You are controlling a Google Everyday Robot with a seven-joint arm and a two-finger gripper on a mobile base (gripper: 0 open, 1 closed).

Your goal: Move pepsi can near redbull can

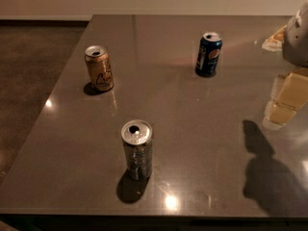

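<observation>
Across the view spreads the grey table [202, 143]. At its far right edge, a pale rounded part of the gripper [299, 35] shows, and its fingers too; they are spread apart. Left of the gripper and clear of it, the pepsi can [208, 54] stands upright. The orange-gold can [99, 68] stands much farther left. The redbull can [137, 149] stands upright, left of the gripper and well toward the near edge, apart from both.

3 cans [208, 54] [137, 149] [99, 68], 1 table [192, 124]; perhaps 1 gripper [298, 35] at right edge.
</observation>
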